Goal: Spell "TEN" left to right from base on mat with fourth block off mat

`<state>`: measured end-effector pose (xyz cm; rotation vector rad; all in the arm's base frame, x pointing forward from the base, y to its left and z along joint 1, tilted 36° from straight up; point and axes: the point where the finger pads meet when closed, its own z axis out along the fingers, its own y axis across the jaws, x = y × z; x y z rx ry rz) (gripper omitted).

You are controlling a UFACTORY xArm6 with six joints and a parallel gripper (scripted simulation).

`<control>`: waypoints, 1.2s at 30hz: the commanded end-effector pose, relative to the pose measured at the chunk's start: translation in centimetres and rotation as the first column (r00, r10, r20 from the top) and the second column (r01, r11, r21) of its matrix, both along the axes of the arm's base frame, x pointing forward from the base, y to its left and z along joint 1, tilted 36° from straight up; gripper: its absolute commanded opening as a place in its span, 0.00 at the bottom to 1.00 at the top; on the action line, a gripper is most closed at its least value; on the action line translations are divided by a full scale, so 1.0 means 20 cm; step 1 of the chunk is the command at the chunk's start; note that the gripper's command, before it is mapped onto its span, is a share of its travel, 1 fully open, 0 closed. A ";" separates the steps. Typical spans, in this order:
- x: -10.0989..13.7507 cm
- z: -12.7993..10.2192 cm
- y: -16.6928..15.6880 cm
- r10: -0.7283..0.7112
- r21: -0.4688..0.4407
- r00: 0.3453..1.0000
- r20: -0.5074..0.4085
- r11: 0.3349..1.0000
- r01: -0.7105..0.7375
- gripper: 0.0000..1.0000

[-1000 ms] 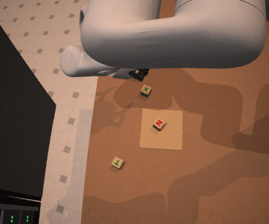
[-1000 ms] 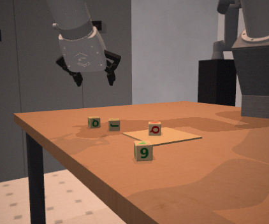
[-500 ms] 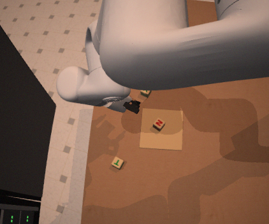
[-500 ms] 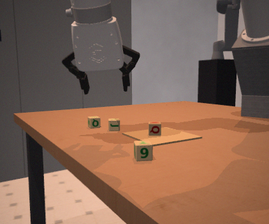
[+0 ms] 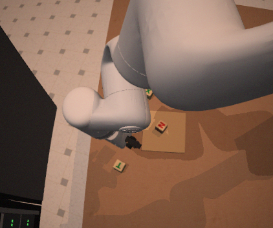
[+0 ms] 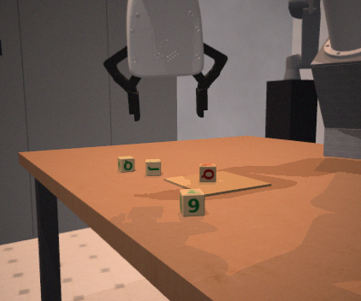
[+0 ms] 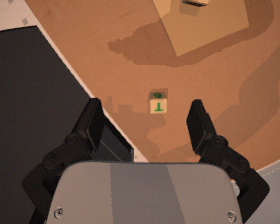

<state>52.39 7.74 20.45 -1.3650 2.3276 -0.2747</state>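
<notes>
My gripper is open and empty, high above the table. In the wrist view the fingers frame the T block far below. The T block lies on the bare table, off the tan mat, near the table's edge; it is the nearest block in the exterior view. The N block with a red letter sits on the mat. A block with a green letter peeks out beyond the mat, half hidden by the arm. The E block is not readable in any view.
Two more blocks stand off the mat at its far side; their top letters cannot be read. The table edge and a dark cabinet lie close to the T block. The arm's body hides much of the top view.
</notes>
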 end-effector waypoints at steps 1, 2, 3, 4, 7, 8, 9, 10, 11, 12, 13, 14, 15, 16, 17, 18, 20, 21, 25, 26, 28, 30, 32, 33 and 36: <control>-0.04 0.10 0.22 0.075 0.063 0.992 0.100 0.995 -0.082 1.00; -0.05 0.11 0.25 0.084 0.070 0.990 0.113 0.993 -0.092 1.00; -0.06 0.13 0.28 0.093 0.077 0.987 0.128 0.992 -0.103 1.00; -0.07 0.14 0.30 0.098 0.082 0.986 0.138 0.991 -0.110 1.00; -0.07 0.14 0.30 0.100 0.083 0.985 0.140 0.990 -0.112 1.00; -0.07 0.14 0.30 0.100 0.083 0.985 0.140 0.990 -0.112 1.00; -0.07 0.14 0.30 0.100 0.083 0.985 0.140 0.990 -0.112 1.00; -0.07 0.14 0.30 0.100 0.083 0.985 0.140 0.990 -0.112 1.00; -0.07 0.14 0.30 0.100 0.083 0.985 0.140 0.990 -0.112 1.00; -0.07 0.14 0.30 0.100 0.083 0.985 0.140 0.990 -0.112 1.00; -0.07 0.14 0.30 0.100 0.083 0.985 0.140 0.990 -0.112 1.00; -0.07 0.14 0.30 0.100 0.083 0.985 0.140 0.990 -0.112 1.00; -0.07 0.14 0.30 0.100 0.083 0.985 0.140 0.990 -0.112 1.00; -0.07 0.14 0.30 0.100 0.083 0.985 0.140 0.990 -0.112 1.00; -0.07 0.14 0.30 0.100 0.083 0.985 0.140 0.990 -0.112 1.00; -0.07 0.14 0.30 0.100 0.083 0.985 0.140 0.990 -0.112 1.00; -0.07 0.14 0.30 0.100 0.083 0.985 0.140 0.990 -0.112 1.00; -0.07 0.14 0.30 0.100 0.083 0.985 0.140 0.990 -0.112 1.00; -0.07 0.14 0.30 0.100 0.083 0.985 0.140 0.990 -0.112 1.00; -0.07 0.14 0.30 0.099 0.083 0.985 0.140 0.990 -0.112 1.00; -0.07 0.14 0.30 0.092 0.088 0.986 0.139 0.991 -0.104 1.00; -0.07 0.14 0.31 0.065 0.106 0.989 0.135 0.991 -0.080 1.00; -0.07 0.14 0.31 0.065 0.106 0.989 0.135 0.991 -0.080 1.00; -0.06 0.13 0.31 0.043 0.120 0.990 0.132 0.991 -0.059 1.00; -0.05 0.12 0.31 -0.054 0.183 0.992 0.112 0.983 0.033 1.00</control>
